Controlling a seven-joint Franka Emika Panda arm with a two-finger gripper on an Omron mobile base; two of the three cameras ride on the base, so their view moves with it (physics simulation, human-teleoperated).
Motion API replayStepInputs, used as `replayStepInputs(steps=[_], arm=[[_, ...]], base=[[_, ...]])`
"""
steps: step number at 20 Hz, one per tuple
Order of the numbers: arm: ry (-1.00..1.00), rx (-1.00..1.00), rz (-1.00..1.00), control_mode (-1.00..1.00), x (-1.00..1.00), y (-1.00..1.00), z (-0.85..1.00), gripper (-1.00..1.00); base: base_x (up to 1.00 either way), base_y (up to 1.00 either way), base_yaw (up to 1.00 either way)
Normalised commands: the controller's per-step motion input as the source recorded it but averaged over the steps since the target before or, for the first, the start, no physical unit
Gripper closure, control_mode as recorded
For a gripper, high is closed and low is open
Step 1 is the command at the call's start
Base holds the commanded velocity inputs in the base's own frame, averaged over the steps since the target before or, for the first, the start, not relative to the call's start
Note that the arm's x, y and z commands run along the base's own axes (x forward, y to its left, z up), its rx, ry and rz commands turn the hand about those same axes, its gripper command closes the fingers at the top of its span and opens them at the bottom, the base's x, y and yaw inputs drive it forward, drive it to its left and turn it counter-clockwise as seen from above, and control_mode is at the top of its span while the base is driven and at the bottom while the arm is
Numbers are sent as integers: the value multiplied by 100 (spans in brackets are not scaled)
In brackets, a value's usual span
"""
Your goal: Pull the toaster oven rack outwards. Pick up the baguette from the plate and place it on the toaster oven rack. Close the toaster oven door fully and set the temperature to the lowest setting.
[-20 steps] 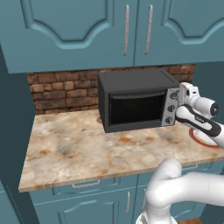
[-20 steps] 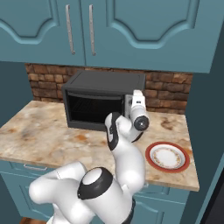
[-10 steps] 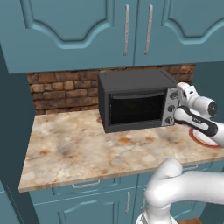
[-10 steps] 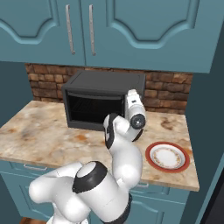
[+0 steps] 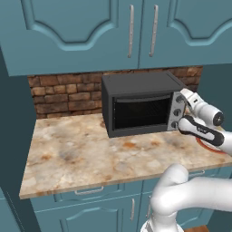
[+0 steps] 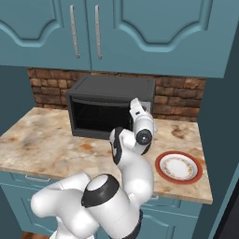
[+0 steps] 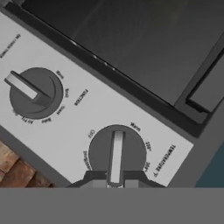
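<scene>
A black toaster oven (image 5: pixel 140 106) sits against a brick wall (image 5: pixel 68 93) on a marbled desk (image 5: pixel 90 154), under teal cupboards (image 5: pixel 90 31). Its glass door (image 5: pixel 140 112) is shut. At the oven's right end is a silver control panel (image 7: pixel 70 118) with round dark knobs.

The white robot arm reaches to that panel, and its hand (image 7: pixel 114 178) is pressed up against the temperature knob (image 7: pixel 116 154). Seen from the hand, the two dark fingertips (image 7: pixel 95 178) stand narrow on either side of the knob's raised silver bar; they seem to pinch it, though the contact itself is hard to make out. A second knob (image 7: pixel 34 92), for the function, sits beside it, untouched.

To the right of the oven, a round white plate (image 6: pixel 179 167) with an orange-red rim lies on the desk near its edge.
</scene>
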Motion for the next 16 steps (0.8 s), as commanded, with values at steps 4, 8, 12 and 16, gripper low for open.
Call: replayStepInputs(steps=[4,8,12,16], arm=[[-1,-15,10,-100,0,-10,9,100],[-2,-15,12,-100,-3,-8,0,100],[-8,-20,13,-100,-8,-1,0,100],[-8,-24,16,-100,-1,0,-6,100]], base=[[0,0,0],[0,0,0],[0,0,0],[0,0,0]])
